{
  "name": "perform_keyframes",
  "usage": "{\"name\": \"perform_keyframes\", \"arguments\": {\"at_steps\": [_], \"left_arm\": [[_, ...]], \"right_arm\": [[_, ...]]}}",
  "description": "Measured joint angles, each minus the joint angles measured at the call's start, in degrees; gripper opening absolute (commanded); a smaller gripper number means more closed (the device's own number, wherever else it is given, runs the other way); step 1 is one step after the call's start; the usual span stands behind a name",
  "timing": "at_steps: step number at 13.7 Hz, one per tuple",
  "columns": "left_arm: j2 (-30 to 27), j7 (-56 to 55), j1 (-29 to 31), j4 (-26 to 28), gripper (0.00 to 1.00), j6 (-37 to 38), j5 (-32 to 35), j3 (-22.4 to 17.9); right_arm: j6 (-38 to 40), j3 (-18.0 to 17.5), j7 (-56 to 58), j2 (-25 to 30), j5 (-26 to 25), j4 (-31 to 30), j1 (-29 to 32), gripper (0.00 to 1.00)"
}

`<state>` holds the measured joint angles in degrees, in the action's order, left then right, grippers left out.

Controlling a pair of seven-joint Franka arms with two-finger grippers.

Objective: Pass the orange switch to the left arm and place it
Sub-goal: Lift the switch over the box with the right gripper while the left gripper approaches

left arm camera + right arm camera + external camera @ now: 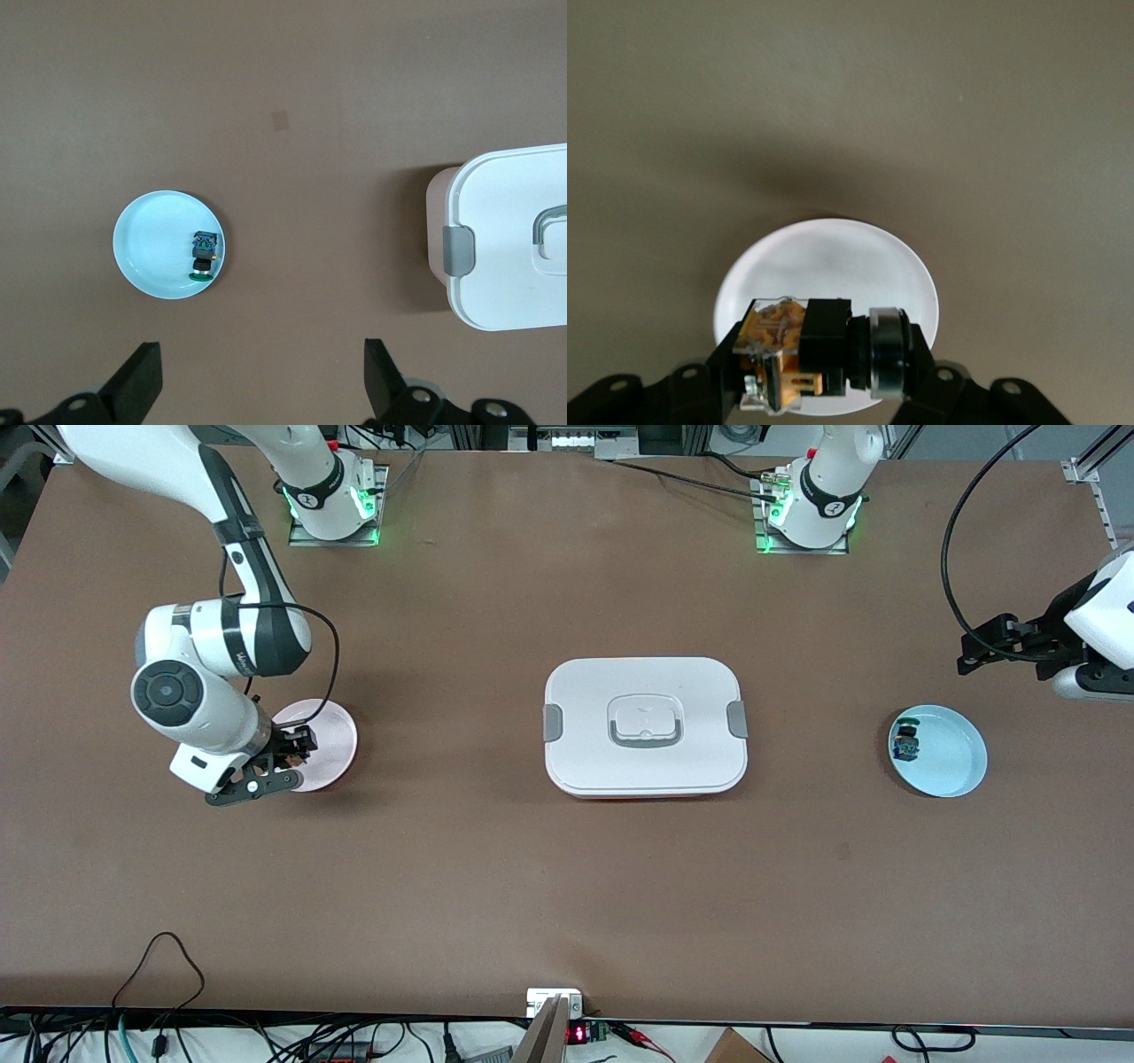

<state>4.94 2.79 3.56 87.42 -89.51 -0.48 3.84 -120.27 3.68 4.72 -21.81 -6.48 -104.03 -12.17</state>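
Over the pink plate (pixel 323 742) at the right arm's end of the table, the right gripper (pixel 285 760) hangs with its fingers closed on the orange switch (pixel 806 352). The right wrist view shows the part clamped between the pads: translucent orange body, black midsection, silver-ringed black cap. It sits lifted off the plate, which shows white in that view.

Handling judgement: small, light, rigid plastic; unlikely to deform, but the smooth round cap could roll or slip. The squarer orange-black body looks like the better place to hold; for a handover, the cap end stays free for the second gripper.

At table centre, the box (pixel 645 726) lies lidded, between the two plates, so any carry must pass over or around it.

Toward the left arm's end, the blue plate (pixel 952 766) holds the similar green-and-blue part (pixel 905 742), not the target. Over bare table just beside that plate, the left gripper (pixel 262 381) waits, fingers spread wide and empty, well apart from the switch.
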Motion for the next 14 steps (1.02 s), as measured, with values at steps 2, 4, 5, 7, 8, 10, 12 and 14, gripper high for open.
{"name": "perform_keyframes", "arguments": {"at_steps": [2, 4, 5, 7, 8, 10, 12, 14], "left_arm": [[0.4, 0.0, 0.0, 0.0, 1.0, 0.5, 0.0, 0.0], [0.7, 0.0, 0.1, 0.0, 1.0, 0.6, 0.0, -0.1], [0.8, 0.0, 0.1, 0.0, 1.0, 0.8, 0.0, -0.1], [0.7, 0.0, 0.1, -0.9, 1.0, 1.9, -1.3, 0.0], [0.8, 0.1, -0.1, -1.2, 1.0, 2.5, -2.2, 0.1], [1.1, 0.1, -1.1, -1.4, 1.0, 3.3, -3.1, 0.5], [1.3, 0.0, -1.5, -1.6, 1.0, 5.3, -4.1, 0.8], [1.3, -0.1, -0.7, -2.0, 1.0, 8.5, -11.2, 0.3]], "right_arm": [[5.1, -1.5, 0.1, 0.6, 2.2, 5.1, 0.0, 0.13], [9.2, -3.1, 0.7, 0.9, 4.1, 10.3, -0.1, 0.12], [10.2, -4.1, 1.4, 1.2, 5.5, 12.3, -0.1, 0.12], [10.7, -5.5, 4.1, 1.9, 10.1, 14.9, -0.2, 0.1], [10.7, -5.9, 6.5, 2.2, 13.0, 15.5, -0.4, 0.09], [10.4, -6.4, 11.9, 2.4, 18.4, 16.1, -1.1, 0.09], [8.3, -7.1, 17.0, 2.4, 25.6, 16.4, -1.7, 0.09], [5.8, -7.5, 24.4, 2.5, 34.4, 16.6, -2.5, 0.09]]}}
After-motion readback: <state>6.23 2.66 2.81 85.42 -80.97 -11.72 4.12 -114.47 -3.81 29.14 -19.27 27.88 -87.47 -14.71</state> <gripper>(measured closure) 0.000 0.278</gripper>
